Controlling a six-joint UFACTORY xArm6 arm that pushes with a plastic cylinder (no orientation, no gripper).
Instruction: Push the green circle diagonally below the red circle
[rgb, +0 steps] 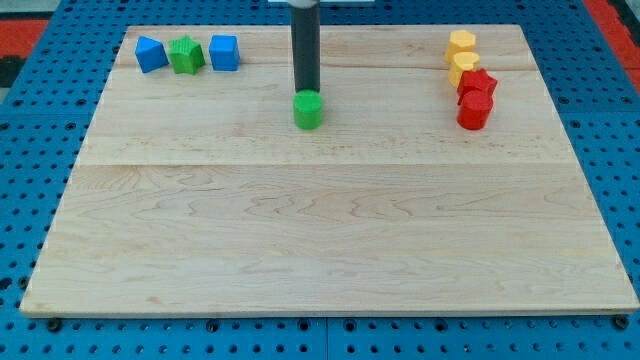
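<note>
A pale wooden desk (330, 240) fills most of the view, resting on a blue pegboard surface (30, 170). The near half of the desk, toward the view's bottom, carries no blocks.

I take the green circle (308, 110) as my landmark. It sits a little left of the desk's middle line, in the farther half of the desk. My tip (306, 92) comes down as a straight dark rod from the view's top and ends just behind the green circle, on its far side, touching it or very nearly so; I cannot tell which. I have no hand on this rig, only the rod, so nothing is grasped.

Well to the right of the green circle, at about the same depth, lies the red circle (473, 111). Touching it just behind is a second red block (479, 84), its shape unclear. Farther back in the same column sit two yellow blocks, one (464, 66) just behind the red pair and another (461, 43) behind that, near the desk's far edge.

Well to the left of the green circle and farther back, three blocks stand in a row near the far edge: a blue block (151, 53), a green star-like block (185, 55), and a blue cube (224, 52).
</note>
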